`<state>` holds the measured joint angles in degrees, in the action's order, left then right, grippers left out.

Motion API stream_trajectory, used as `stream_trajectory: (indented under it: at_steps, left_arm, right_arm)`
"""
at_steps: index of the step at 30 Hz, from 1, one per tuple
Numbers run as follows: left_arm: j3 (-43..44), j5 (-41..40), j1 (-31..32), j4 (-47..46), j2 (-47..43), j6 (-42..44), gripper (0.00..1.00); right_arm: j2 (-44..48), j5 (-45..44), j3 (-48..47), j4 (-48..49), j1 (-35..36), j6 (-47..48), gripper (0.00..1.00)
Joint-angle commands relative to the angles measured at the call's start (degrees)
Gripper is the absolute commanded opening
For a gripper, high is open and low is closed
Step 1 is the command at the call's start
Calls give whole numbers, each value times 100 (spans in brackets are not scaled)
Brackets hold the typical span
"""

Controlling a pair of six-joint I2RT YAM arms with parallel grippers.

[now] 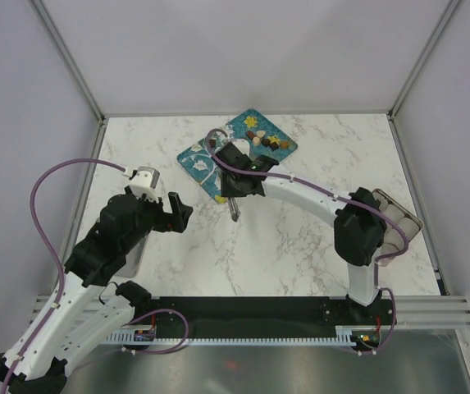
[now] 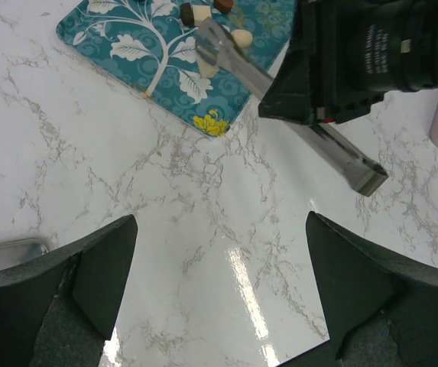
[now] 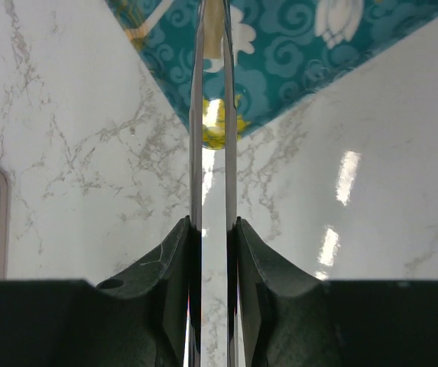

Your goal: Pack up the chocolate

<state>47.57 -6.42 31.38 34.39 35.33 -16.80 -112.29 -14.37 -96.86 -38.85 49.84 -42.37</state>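
Polished metal tongs (image 2: 333,149), matt black right tool (image 3: 212,229), glossy marbled table (image 2: 203,229).

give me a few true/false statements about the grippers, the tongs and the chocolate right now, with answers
1. The right gripper is shut on the tongs. True.
2. The left gripper holds a piece of chocolate. False: it is open and empty, over the bare marble table.
3. The chocolate lies on the teal tray. True.
4. The tips of the tongs point toward the arm bases. False: the tips reach out over the teal tray, and the joined end points back toward the bases.
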Motion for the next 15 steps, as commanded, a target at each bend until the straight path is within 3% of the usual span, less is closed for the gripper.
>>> stream_trajectory:
  at_steps: [1,10,15]
  left_arm:
    - [50,-53,35,-20,35,159,100]
    - [59,105,35,-20,132,150,100]
    - [50,219,35,-29,149,150,100]
  right_arm:
    - [899,-382,446,-210,-326,106,28]
    - [3097,-663,2178,-904,-1538,282,28]
    - [3906,-883,2505,-1729,-2259,563,28]
